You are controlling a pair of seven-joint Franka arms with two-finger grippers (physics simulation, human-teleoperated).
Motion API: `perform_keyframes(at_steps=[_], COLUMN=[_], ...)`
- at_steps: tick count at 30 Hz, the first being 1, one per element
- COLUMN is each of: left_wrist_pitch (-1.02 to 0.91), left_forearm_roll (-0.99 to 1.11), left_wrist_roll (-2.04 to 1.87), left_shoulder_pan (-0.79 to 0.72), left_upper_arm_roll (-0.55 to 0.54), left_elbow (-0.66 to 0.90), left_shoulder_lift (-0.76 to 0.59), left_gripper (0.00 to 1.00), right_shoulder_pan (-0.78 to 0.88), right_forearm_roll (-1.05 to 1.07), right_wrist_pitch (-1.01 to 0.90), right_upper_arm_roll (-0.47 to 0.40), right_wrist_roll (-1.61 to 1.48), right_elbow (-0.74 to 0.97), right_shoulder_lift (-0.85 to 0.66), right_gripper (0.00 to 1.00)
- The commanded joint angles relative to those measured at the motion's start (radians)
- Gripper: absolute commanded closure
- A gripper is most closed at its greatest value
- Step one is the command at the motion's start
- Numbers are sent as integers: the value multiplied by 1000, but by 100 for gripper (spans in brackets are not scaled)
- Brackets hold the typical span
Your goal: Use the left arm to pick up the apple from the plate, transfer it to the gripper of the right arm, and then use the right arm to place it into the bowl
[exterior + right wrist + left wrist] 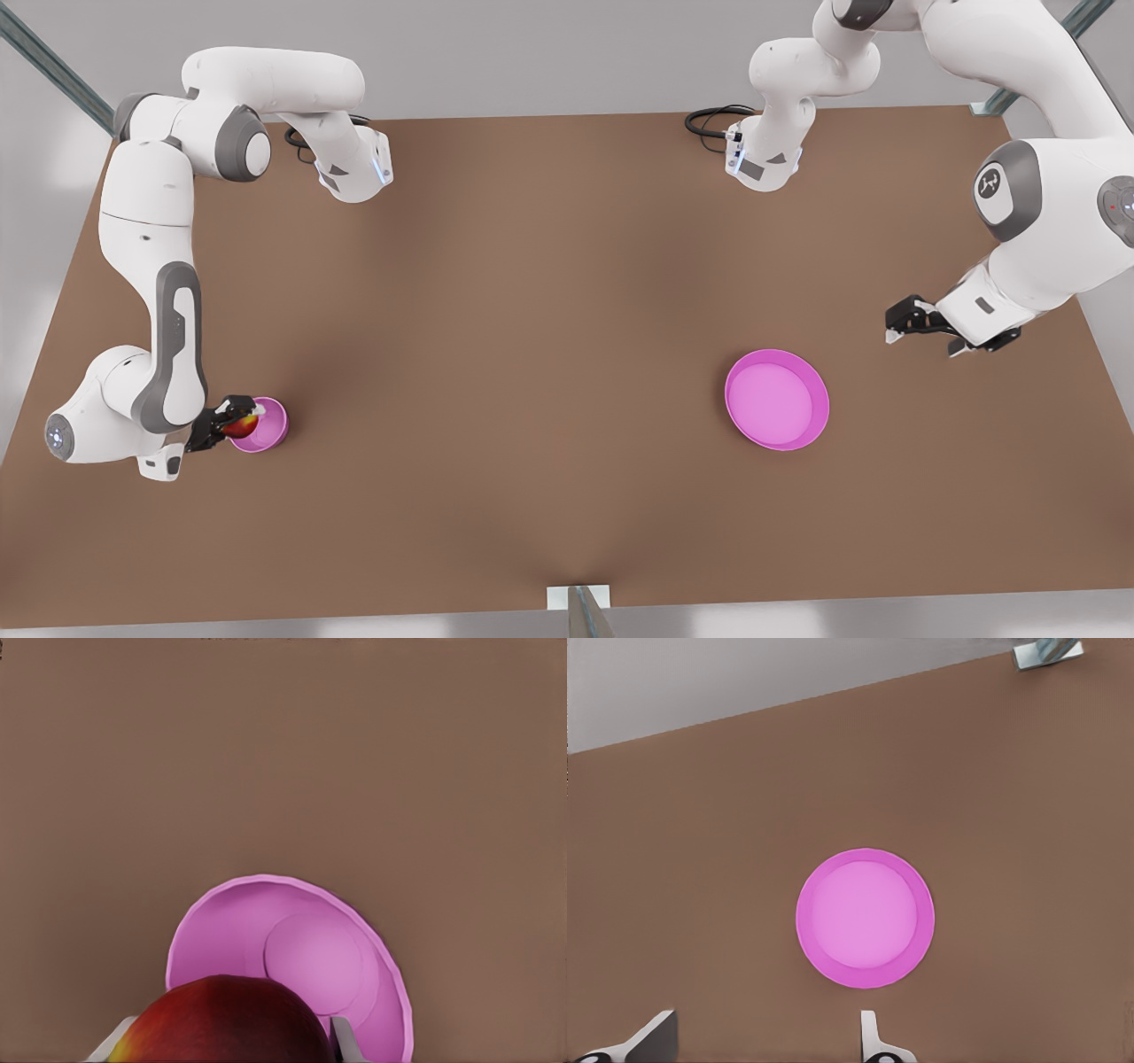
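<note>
While your right pincer [232,424] is clamped on the apple [241,426], the bowl [266,429] sits just below and ahead of it, its near rim under the fruit, so I judge the drop turns on carrying the apple a little farther forward over the bowl's middle. Your left pincer [921,330] waits with fingers apart, up and off to one side of the bare plate [778,399] on the bench [532,354].

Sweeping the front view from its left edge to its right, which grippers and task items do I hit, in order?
Right gripper shut on the apple → bowl → plate, empty → left gripper, open and waiting.
</note>
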Motion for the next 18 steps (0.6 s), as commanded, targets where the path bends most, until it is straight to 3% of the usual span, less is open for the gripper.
perform_keyframes(at_steps=[1,7,9,11,14,18], left_wrist_pitch=[-1,-3,-3,-3,-1,-1], left_forearm_roll=[2,4,5,7,7,7], left_wrist_roll=[-274,-279,-279,-279,-278,-276], left_shoulder_pan=[0,-1,-1,0,0,0], left_upper_arm_roll=[0,0,0,0,0,0], left_elbow=[1,1,2,10,11,11], left_shoulder_lift=[-1,-1,-1,-1,3,7], left_gripper=[0,0,0,0,0,0], right_shoulder_pan=[0,9,43,126,114,120], right_forearm_roll=[-3,-52,-238,-372,-369,-369], right_wrist_pitch=[9,-64,-122,-322,-380,-426], right_upper_arm_roll=[0,23,137,164,203,217], right_wrist_roll=[-149,-71,259,557,896,1031], right_elbow=[0,76,93,210,106,153], right_shoulder_lift=[-3,-18,-199,-351,-556,-523], right_gripper=[0,0,0,0,0,0])
